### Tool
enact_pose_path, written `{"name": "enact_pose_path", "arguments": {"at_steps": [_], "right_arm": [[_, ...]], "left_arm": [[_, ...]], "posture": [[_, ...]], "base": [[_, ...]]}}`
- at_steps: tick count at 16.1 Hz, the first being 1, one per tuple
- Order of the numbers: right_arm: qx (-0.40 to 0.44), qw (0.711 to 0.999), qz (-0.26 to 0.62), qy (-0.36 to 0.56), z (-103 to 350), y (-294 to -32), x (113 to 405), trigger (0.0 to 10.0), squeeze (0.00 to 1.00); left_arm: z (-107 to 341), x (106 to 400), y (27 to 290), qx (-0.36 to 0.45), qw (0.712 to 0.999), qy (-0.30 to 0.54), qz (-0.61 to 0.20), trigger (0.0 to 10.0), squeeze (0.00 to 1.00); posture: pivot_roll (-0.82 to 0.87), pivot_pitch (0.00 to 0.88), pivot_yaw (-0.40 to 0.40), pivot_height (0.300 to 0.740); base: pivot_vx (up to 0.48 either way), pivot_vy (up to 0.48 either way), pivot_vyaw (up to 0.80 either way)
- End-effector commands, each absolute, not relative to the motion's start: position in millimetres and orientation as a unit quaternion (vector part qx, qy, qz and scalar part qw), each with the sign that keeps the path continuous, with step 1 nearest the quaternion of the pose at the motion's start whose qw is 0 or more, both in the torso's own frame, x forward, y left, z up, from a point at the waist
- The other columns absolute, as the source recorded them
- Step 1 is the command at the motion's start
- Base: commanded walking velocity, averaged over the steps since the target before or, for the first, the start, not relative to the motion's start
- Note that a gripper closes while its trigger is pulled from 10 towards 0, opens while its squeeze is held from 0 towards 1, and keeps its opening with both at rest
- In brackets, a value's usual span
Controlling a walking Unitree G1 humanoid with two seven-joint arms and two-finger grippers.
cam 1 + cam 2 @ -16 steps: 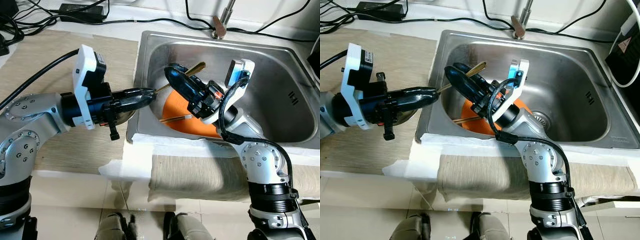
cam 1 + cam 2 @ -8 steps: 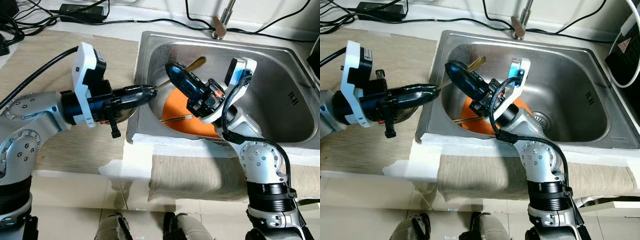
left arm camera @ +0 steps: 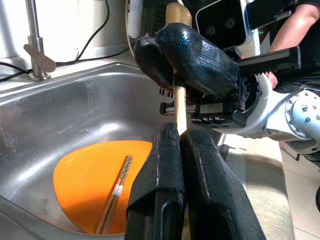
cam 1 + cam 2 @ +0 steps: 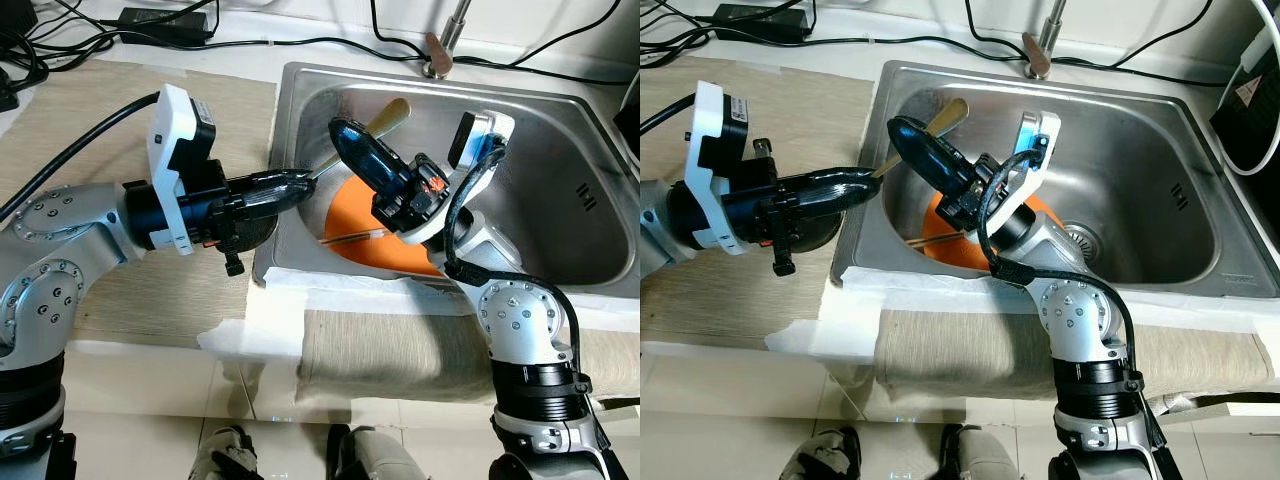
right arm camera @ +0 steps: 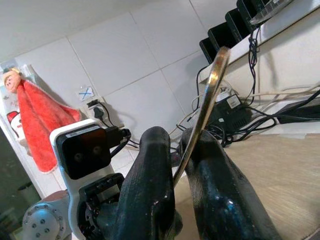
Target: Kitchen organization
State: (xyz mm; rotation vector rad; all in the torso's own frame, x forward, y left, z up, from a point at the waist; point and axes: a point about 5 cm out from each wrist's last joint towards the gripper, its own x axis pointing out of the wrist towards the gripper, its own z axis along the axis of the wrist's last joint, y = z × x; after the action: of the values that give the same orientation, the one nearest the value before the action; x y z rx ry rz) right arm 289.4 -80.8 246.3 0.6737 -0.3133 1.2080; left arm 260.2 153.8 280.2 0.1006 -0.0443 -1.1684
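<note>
No legible text, brand or number stands on any item. One sign only: a small white label (image 5: 86,93) bearing a blue X mark, fixed to the tiled wall (image 5: 125,65) beyond the right gripper's fingertips (image 5: 155,137), above a wall socket. A label at the right edge of the right eye view is unreadable.

My left gripper (image 4: 300,182) reaches toward three o'clock from a bent silver arm, its fingers (image 3: 167,165) pinched together on a thin handle. My right gripper (image 4: 345,140) angles up toward ten o'clock, fingers (image 5: 150,170) clamped on the same piece, tips nearly meeting.
</note>
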Motion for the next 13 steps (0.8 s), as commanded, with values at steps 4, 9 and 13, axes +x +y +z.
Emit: {"name": "enact_pose_path", "arguments": {"at_steps": [4, 9, 13], "right_arm": [[0.286, 0.792, 0.517, -0.156, 247, -93, 298, 0.0, 0.00], [0.281, 0.801, 0.500, -0.171, 253, -100, 304, 0.0, 0.00], [0.265, 0.814, 0.479, -0.196, 265, -114, 312, 0.0, 0.00]], "left_arm": [[297, 266, 154, 0.016, 0.843, -0.063, -0.533, 10.0, 1.00], [306, 277, 161, 0.025, 0.877, -0.100, -0.469, 10.0, 0.03], [307, 274, 164, 0.022, 0.884, -0.110, -0.453, 10.0, 0.00]], "posture": [[-0.08, 0.148, -0.085, 0.740], [-0.07, 0.161, -0.090, 0.740], [-0.08, 0.162, -0.092, 0.740]], "base": [[0.000, 0.000, 0.00], [0.000, 0.000, 0.00], [0.000, 0.000, 0.00]]}}
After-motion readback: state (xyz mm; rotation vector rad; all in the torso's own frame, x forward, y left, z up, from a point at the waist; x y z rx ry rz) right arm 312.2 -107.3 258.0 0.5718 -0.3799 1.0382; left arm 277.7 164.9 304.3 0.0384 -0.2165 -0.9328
